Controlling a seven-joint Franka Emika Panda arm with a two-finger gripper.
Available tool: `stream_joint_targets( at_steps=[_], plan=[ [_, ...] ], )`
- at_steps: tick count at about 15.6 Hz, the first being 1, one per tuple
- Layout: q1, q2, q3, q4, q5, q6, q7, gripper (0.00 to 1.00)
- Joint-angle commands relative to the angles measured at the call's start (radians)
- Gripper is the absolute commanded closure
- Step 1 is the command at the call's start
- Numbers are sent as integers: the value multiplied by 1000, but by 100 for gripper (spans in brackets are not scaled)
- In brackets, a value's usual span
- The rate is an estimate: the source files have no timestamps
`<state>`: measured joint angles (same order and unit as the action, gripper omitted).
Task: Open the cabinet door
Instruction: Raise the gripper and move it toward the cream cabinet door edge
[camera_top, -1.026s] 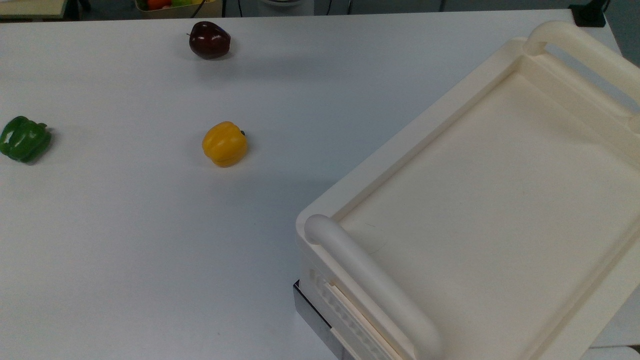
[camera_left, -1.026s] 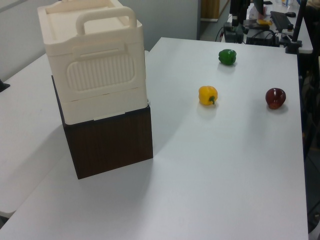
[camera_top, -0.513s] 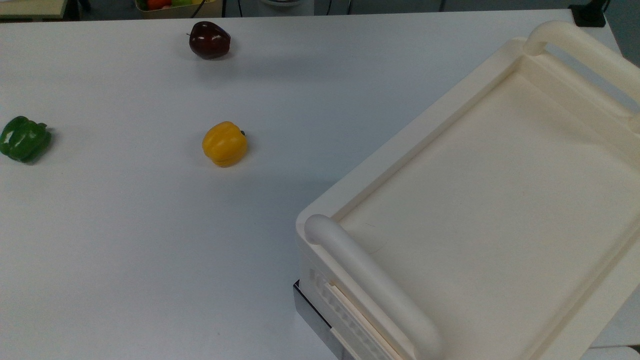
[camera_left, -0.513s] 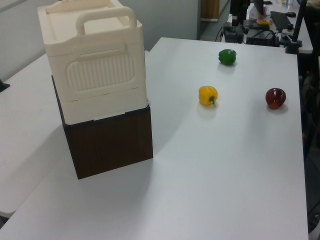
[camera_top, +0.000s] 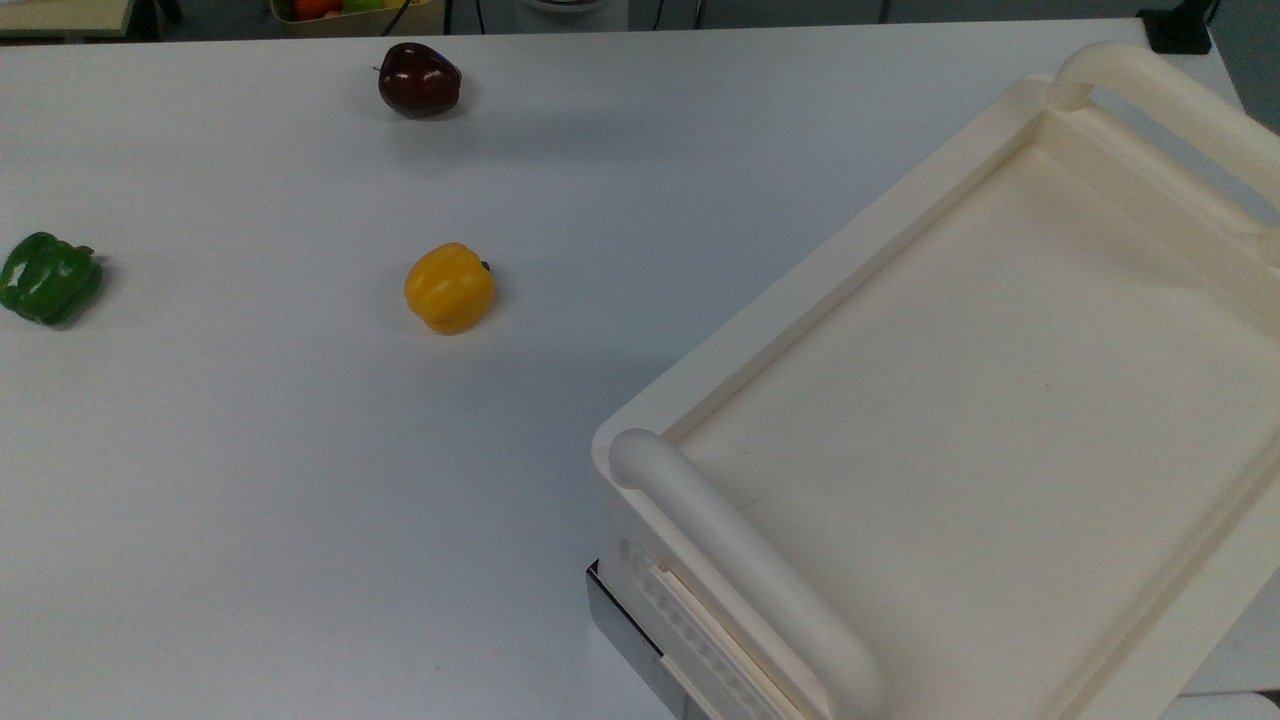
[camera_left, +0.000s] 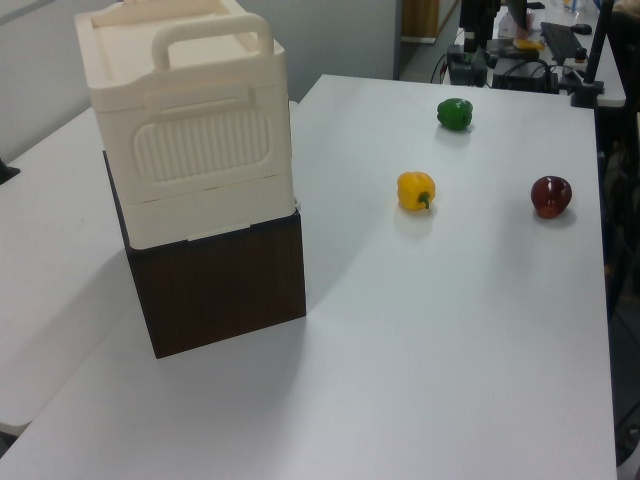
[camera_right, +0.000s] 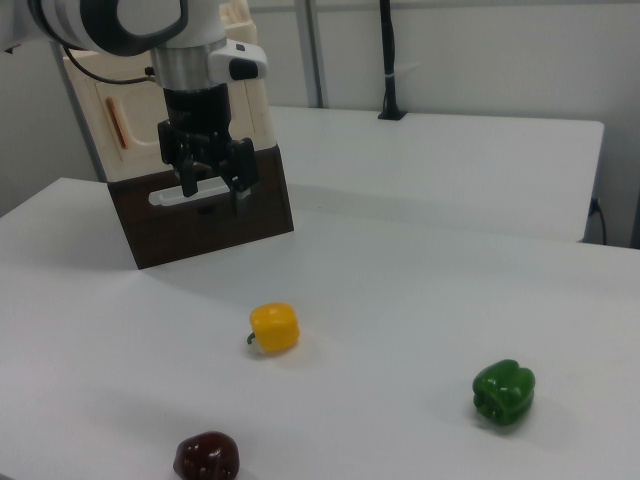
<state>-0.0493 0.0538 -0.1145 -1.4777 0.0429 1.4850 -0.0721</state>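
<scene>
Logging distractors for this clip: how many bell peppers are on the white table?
2. The yellow bell pepper sits mid-table, nearest the big cream cabinet; the green bell pepper lies at the top view's left edge. The dark red apple isn't counted.

White-and-black arm with black fingers.
</scene>
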Motion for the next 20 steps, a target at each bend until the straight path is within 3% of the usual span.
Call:
stream_joint_targets(
  at_steps=[1, 6, 8, 12, 15, 20],
  plan=[
    [9, -19, -2, -7, -18, -20, 2, 0],
    [29, -11, -2, -7, -15, 0, -5, 0],
    [71, 7, -14, -7, -5, 73, -20, 0],
    [221, 49, -92, -12, 11, 193, -168, 0],
    [313, 57, -143, -13, 132, 341, -192, 0],
    [410, 112, -136, -9, 161, 455, -190, 0]
  ],
)
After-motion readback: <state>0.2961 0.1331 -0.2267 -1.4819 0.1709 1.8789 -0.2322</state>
